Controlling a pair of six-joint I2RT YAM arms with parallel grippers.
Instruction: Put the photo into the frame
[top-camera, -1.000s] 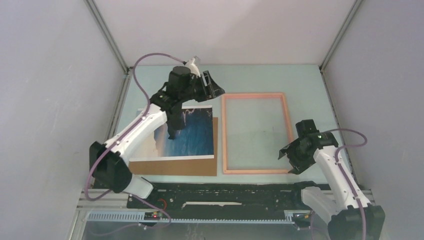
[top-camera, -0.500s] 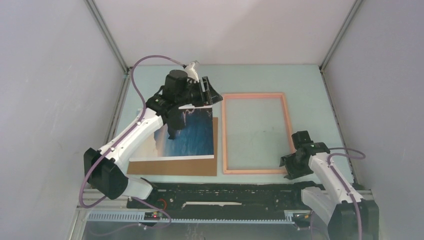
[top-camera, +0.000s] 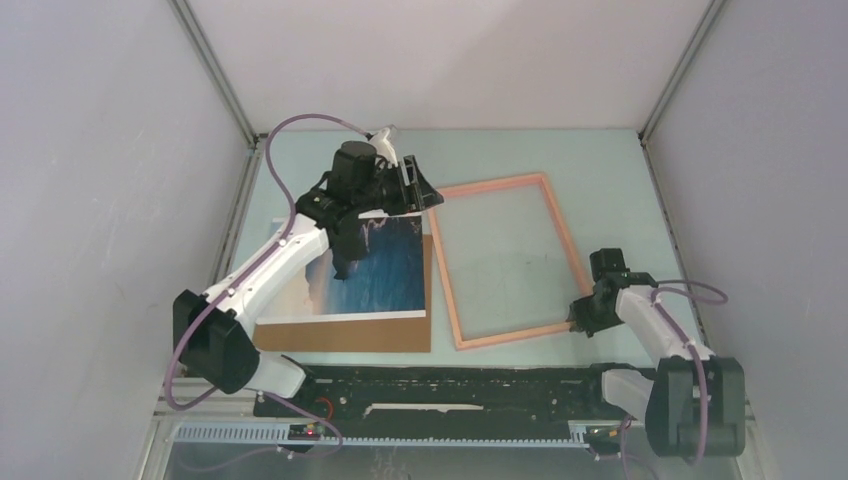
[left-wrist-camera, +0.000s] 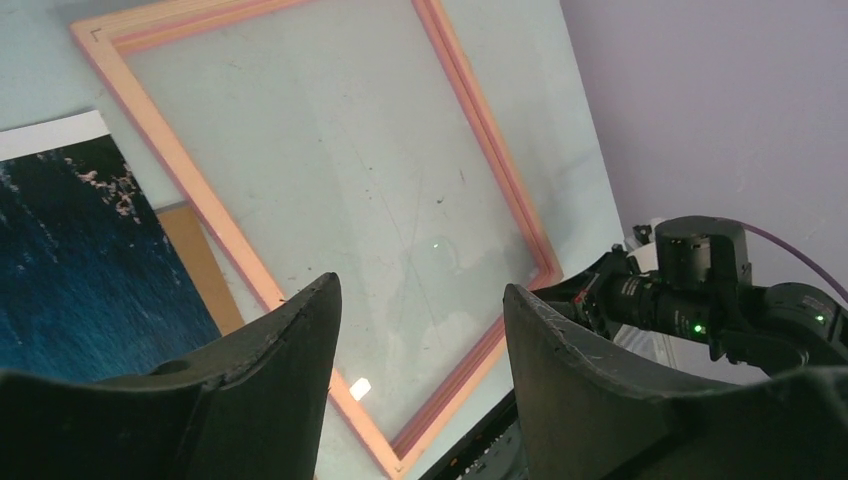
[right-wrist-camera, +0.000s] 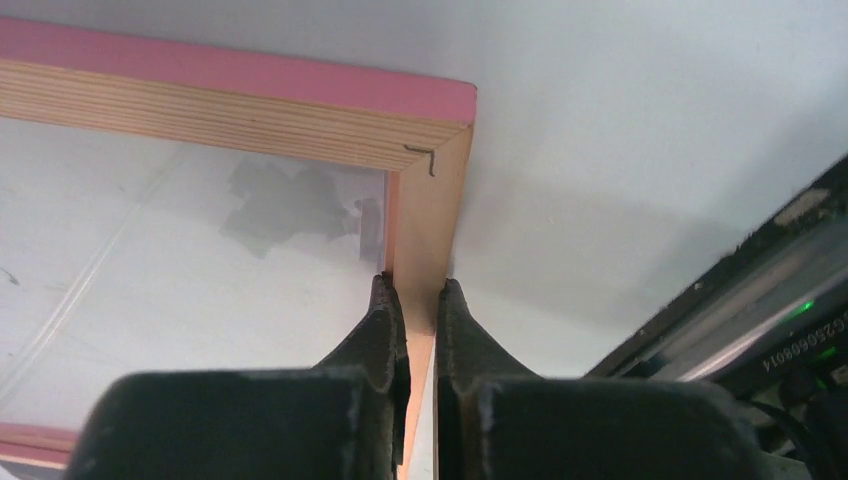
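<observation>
One grip made, insertion pending: my R gripper (right-wrist-camera: 420, 300) pinches frame (top-camera: 503, 262) rail, L gripper (left-wrist-camera: 420, 290) gapes empty, photo (top-camera: 385, 275) not yet in.

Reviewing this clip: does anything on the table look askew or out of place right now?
Yes. The frame lies rotated, out of square with the photo and cardboard sheet beside it. The right hand pinches a rail by its near right corner. Nothing looks damaged.
</observation>
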